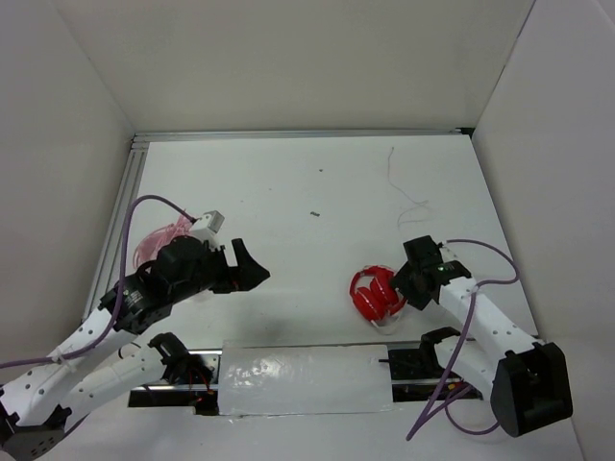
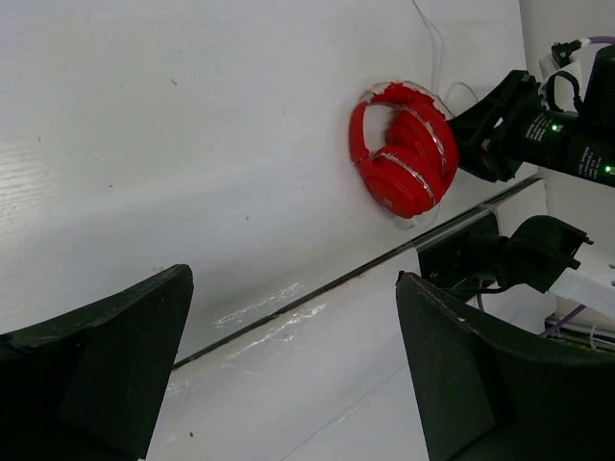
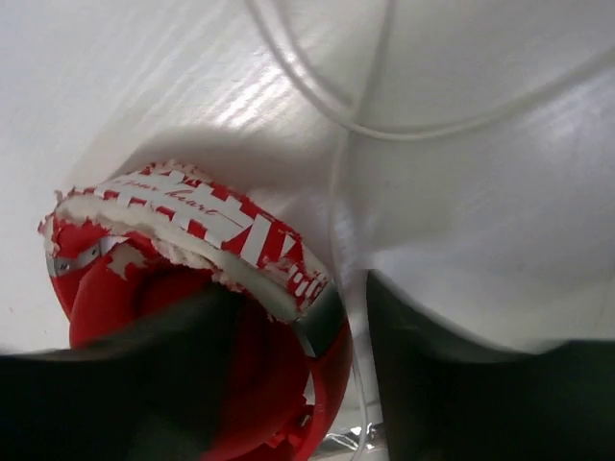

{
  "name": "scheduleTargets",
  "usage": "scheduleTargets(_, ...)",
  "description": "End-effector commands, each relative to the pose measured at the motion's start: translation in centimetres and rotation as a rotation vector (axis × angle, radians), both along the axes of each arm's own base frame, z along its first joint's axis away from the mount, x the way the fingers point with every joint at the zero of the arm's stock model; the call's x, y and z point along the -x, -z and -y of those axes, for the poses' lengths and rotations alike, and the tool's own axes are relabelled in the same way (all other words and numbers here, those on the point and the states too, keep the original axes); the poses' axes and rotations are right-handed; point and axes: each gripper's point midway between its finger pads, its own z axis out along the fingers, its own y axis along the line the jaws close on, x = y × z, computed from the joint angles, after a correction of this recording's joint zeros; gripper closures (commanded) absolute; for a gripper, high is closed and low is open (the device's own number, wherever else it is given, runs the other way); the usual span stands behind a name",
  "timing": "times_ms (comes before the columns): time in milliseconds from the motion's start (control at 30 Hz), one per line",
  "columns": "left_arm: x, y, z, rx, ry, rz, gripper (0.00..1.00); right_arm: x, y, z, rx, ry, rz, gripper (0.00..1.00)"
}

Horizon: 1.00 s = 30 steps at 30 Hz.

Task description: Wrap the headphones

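The smooth white table (image 1: 288,192) carries a crinkled, plastic-covered white panel (image 1: 303,379) along its near edge. The left arm (image 1: 101,331) bends well above the left side, and the left gripper (image 1: 252,265) is spread wide with nothing between its fingers. The right gripper (image 1: 404,284) angles down against the headphones (image 1: 375,298), which lie right of centre, just beyond the panel. Its fingers straddle the peeling red-and-white headband; whether they pinch it cannot be told. The round red cups lie folded together. Pale pink plastic sits at the far left. A thin white cable (image 1: 408,197) trails toward the far side.
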Motion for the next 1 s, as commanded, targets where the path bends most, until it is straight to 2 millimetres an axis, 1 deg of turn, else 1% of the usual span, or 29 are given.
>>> scheduleTargets(0,-0.4,-0.9,0.9,0.019,0.041,0.043,0.01,-2.1,-0.7,-1.2,-0.056,-0.015,0.071,0.58)
scheduleTargets(33,-0.4,-0.8,1.0,0.014,0.042,0.038,0.01,-2.3,-0.7,-1.3,-0.058,-0.025,0.076,0.71)
scheduleTargets(67,-0.4,-0.8,1.0,0.011,0.043,0.036,0.01,-2.9,-1.0,-1.6,-0.068,-0.04,0.101,0.82)
scheduleTargets(100,-0.6,-0.5,1.1,-0.002,0.045,0.03,0.01,-3.5,-1.8,-1.8,-0.063,-0.09,0.136,1.0)
scheduleTargets(133,-0.5,-0.6,1.3,0.004,0.062,0.031,0.01,-3.6,-1.9,-1.8,-0.064,-0.09,0.141,1.0)
scheduleTargets(167,-0.6,-0.4,1.6,-0.002,0.076,0.027,0.01,-4.4,-2.8,-2.7,-0.087,-0.149,0.192,1.0)
scheduleTargets(200,-0.6,-0.4,1.8,-0.005,0.089,0.03,0.01,-4.9,-3.9,-2.8,-0.071,-0.225,0.25,1.0)
scheduleTargets(233,-0.5,-0.3,2.3,-0.01,0.127,0.036,0.01,-5.4,-4.9,-3.1,-0.072,-0.256,0.294,1.0)
scheduleTargets(267,-0.6,-0.1,2.7,-0.013,0.146,0.035,0.01,-6.1,-6.7,-3.8,-0.091,-0.301,0.378,1.0)
scheduleTargets(333,-0.3,0.1,3.6,-0.02,0.219,0.04,0.01,-6.6,-8.8,-4.8,-0.083,-0.453,0.488,1.0)
scheduleTargets(367,-0.7,0.2,4.2,-0.026,0.241,0.041,0.01,-7.0,-10.3,-5.6,-0.093,-0.519,0.566,1.0)
scheduleTargets(400,-0.7,0.3,4.5,-0.035,0.266,0.044,0.01,-6.6,-12.0,-6.8,-0.132,-0.596,0.636,1.0)
scheduleTargets(433,-0.6,0.2,4.9,-0.036,0.293,0.043,0.01,-6.5,-13.1,-7.3,-0.107,-0.692,0.686,1.0)
scheduleTargets(500,-1.2,0.2,5.6,-0.052,0.322,0.048,0.01,-6.1,-15.3,-8.5,-0.132,-0.789,0.757,1.0)
scheduleTargets(533,-1.3,0.3,6.1,-0.057,0.344,0.043,0.01,-6.0,-15.8,-9.0,-0.128,-0.839,0.776,1.0)
scheduleTargets(567,-1.6,-0.3,6.6,-0.047,0.359,0.068,0.01,-5.9,-16.2,-9.5,-0.139,-0.874,0.786,1.0)
scheduleTargets(600,-1.7,-0.4,6.9,-0.054,0.382,0.083,0.01,-5.4,-17.2,-10.7,-0.155,-0.944,0.812,1.0)
scheduleTargets(633,-1.5,-0.6,7.6,-0.042,0.429,0.082,0.01,-5.4,-16.9,-11.0,-0.134,-0.982,0.798,1.0)
scheduleTargets(667,-1.5,-0.8,8.0,-0.037,0.463,0.108,0.01,-5.6,-17.7,-11.3,-0.118,-1.001,0.806,1.0)
scheduleTargets(700,-1.3,-0.9,8.4,-0.031,0.487,0.109,0.01,-5.3,-17.4,-11.9,-0.089,-1.035,0.787,1.0)
scheduleTargets(733,-0.9,-1.0,8.9,-0.017,0.53,0.105,0.01,-5.6,-16.9,-12.1,-0.051,-1.062,0.768,1.0)
scheduleTargets(767,-0.9,-1.3,9.2,-0.009,0.557,0.13,0.01,-5.8,-17.2,-12.5,-0.028,-1.072,0.774,1.0)
scheduleTargets(800,-0.7,-1.4,9.4,0.003,0.577,0.139,0.01,-5.7,-17.1,-13.0,0.004,-1.088,0.77,1.0)
scheduleTargets(833,-0.5,-1.4,9.6,0.013,0.596,0.146,0.01,-6.0,-16.7,-13.4,0.018,-1.098,0.758,1.0)
scheduleTargets(900,0.3,-1.6,10.3,0.039,0.654,0.16,0.01,-6.3,-17.2,-14.2,0.025,-1.102,0.776,1.0)
scheduleTargets(967,0.6,-1.2,10.5,0.039,0.671,0.142,0.01,-6.2,-17.4,-15.4,0.016,-1.129,0.787,1.0)
